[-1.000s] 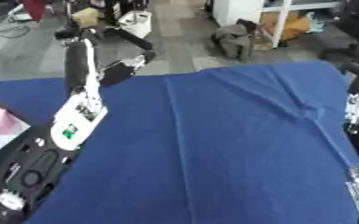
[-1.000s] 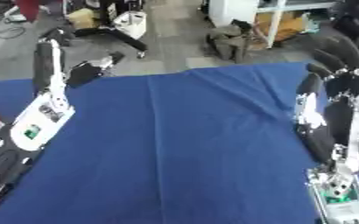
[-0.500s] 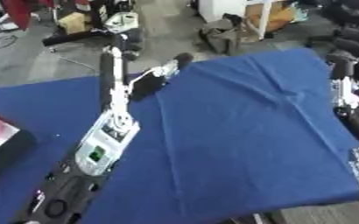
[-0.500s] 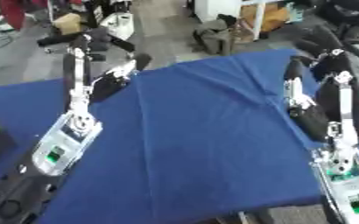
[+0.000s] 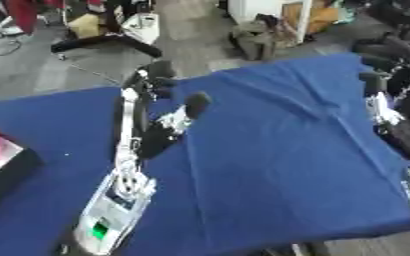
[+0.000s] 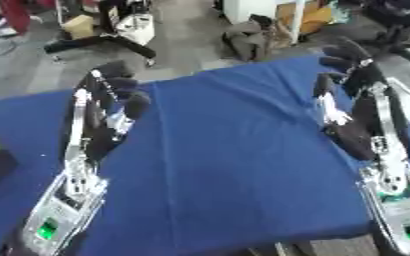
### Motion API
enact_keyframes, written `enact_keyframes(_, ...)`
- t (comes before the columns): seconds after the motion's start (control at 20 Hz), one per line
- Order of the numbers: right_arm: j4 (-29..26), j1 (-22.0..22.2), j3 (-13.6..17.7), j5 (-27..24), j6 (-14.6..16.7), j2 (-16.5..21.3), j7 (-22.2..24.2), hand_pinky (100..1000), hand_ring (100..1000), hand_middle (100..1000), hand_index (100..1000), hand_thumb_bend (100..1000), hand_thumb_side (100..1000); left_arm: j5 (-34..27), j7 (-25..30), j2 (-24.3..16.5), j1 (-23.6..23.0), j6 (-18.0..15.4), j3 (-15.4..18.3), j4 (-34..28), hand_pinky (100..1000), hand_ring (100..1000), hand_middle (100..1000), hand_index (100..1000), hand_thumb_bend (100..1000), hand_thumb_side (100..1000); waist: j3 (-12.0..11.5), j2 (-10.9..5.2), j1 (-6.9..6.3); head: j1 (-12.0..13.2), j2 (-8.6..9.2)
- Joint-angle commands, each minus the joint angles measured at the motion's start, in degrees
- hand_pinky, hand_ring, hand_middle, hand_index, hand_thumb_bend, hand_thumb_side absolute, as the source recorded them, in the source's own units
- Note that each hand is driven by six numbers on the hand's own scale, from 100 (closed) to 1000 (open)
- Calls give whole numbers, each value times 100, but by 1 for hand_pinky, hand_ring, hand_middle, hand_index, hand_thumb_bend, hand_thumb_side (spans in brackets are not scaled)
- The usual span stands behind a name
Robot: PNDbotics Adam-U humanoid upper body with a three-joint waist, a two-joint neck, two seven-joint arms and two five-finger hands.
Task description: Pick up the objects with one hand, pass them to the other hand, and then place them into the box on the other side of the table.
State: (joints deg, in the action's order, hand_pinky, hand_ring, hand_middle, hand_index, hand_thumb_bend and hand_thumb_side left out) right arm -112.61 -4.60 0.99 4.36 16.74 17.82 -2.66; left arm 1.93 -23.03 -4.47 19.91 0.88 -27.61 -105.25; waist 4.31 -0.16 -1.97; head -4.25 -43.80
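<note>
Hands raised over blue cloth (image 6: 226, 150): left hand (image 5: 160, 131) and right hand (image 6: 353, 117), fingers bent, hold nothing; box (image 5: 3, 165) lies nearest the left hand.

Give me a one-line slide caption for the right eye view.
Both robot hands, left and right, raised open and empty over the blue cloth-covered table.
</note>
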Motion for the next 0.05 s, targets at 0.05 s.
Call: enact_keyframes(0.05, -75, 0, 38, -38, 21, 1, 127, 739, 815, 797, 926, 100, 470, -309, 303, -187, -70, 146, -7, -498, 625, 621, 594, 725, 953, 662, -47, -4, 90, -49, -31)
